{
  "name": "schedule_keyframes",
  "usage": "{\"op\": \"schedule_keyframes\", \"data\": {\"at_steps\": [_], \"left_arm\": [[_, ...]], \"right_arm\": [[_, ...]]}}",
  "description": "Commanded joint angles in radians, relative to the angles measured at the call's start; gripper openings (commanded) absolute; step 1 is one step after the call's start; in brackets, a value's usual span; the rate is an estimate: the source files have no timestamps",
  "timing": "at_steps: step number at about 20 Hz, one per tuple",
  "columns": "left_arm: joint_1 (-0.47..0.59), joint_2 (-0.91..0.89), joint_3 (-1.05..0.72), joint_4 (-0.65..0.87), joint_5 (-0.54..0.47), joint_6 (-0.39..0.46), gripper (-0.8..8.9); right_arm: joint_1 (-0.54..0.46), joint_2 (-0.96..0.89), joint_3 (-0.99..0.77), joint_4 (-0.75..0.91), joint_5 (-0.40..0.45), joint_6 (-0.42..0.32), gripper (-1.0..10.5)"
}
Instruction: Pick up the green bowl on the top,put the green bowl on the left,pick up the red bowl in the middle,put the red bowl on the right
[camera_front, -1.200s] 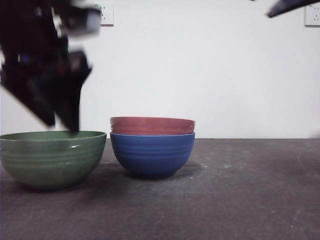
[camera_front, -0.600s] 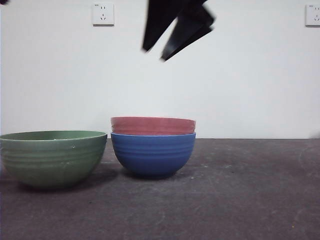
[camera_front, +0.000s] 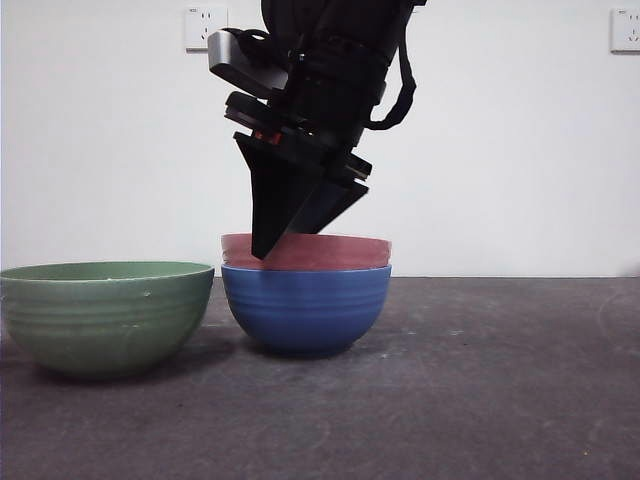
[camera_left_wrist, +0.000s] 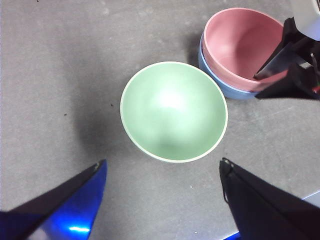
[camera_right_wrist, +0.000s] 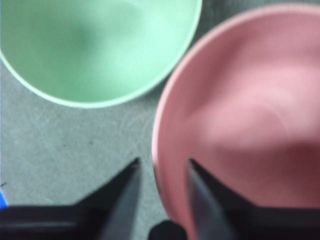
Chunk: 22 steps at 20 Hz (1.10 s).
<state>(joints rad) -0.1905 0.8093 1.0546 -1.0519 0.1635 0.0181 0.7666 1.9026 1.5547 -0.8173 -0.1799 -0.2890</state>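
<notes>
- We see the green bowl (camera_front: 105, 315) standing upright on the dark surface (camera_front: 480, 400), at the left of the front view, empty and free of any end effector.
- Just beside it stands the red bowl (camera_front: 340, 251), nested inside a blue bowl (camera_front: 305, 308); only the red rim band shows above the blue one.
- The green bowl and the blue bowl sit very close; we cannot tell whether their walls touch.
- The right end effector (camera_right_wrist: 161, 172) is down at the red bowl, its jaws parted by a narrow gap that straddles the red rim, one jaw inside the bowl and one outside.
- We cannot tell whether those jaws already press on the rim.
- In the front view this end effector comes from above, big and dark, its tips at the rim's left part.
- The left end effector (camera_left_wrist: 162, 172) hangs high above the green bowl, jaws spread wide, holding nothing.
- A white wall (camera_front: 520, 150) with two outlets stands behind.
</notes>
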Motion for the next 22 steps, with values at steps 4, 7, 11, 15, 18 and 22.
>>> {"op": "schedule_keyframes", "data": {"at_steps": [4, 7, 11, 15, 18, 22], "left_arm": [[0.003, -0.003, -0.001, 0.003, 0.002, 0.013, 3.77], [0.003, -0.003, -0.001, 0.008, 0.002, 0.013, 3.77], [0.002, -0.003, -0.001, 0.026, 0.002, 0.012, 3.77], [0.002, -0.003, -0.001, 0.046, 0.002, 0.012, 3.77], [0.002, -0.003, -0.001, 0.068, 0.002, 0.012, 3.77], [0.002, -0.003, -0.001, 0.123, 0.002, 0.008, 3.77]], "right_arm": [[0.003, 0.008, 0.0, 0.01, 0.004, -0.027, -0.1], [0.003, -0.016, 0.0, 0.018, 0.015, -0.035, -0.1], [0.014, -0.09, 0.001, 0.033, 0.08, -0.046, -0.1], [0.013, -0.199, 0.002, 0.027, 0.094, -0.041, -0.1], [0.012, -0.314, 0.002, -0.051, 0.242, 0.003, -0.1], [-0.032, -0.438, -0.011, -0.279, 0.385, 0.167, -0.1]]}}
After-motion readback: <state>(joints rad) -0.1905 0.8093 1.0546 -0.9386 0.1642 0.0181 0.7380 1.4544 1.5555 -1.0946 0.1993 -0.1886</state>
